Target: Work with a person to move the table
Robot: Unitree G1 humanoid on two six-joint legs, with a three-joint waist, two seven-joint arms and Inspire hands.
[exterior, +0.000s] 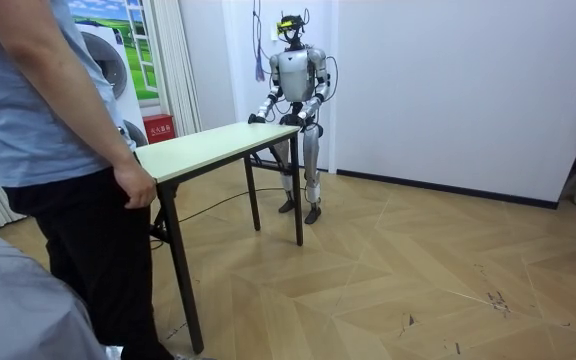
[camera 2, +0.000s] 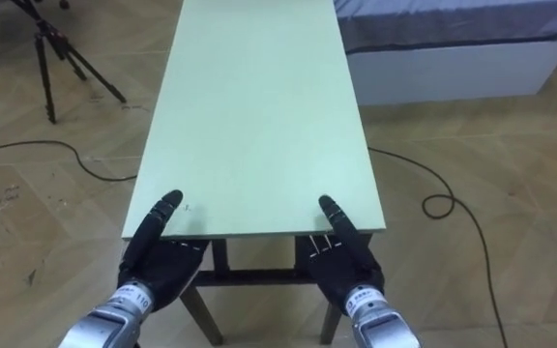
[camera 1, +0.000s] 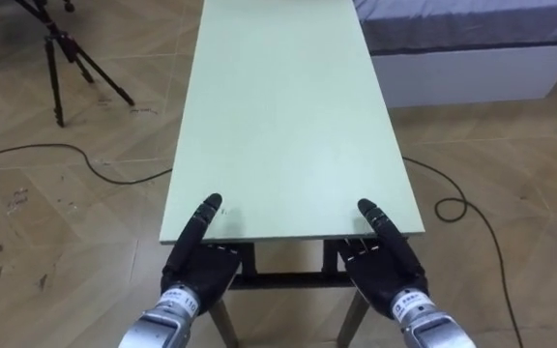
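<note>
Left robot hand (camera 1: pixel 201 268) and right robot hand (camera 1: pixel 387 268) lay thumbs on the pale counter (camera 1: pixel 288 116); fingers hidden beneath, I can't tell grip.

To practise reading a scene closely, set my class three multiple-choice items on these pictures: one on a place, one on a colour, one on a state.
1. Where are the robot's left hand and right hand?
A. Raised above its head
B. At the near end of the table
C. Hanging at its sides

2. What colour is the table top?
A. Pale green
B. Red
C. Black

3. How is the robot posed in the room view?
A. Kneeling
B. Sitting on the floor
C. Standing upright

Answers:
1 B: in the eye views both hands sit at the table's short edge nearest the robot.
2 A: the top shows pale green in every view.
3 C: it is on its feet at one end of the table, with the person at the other.
</note>
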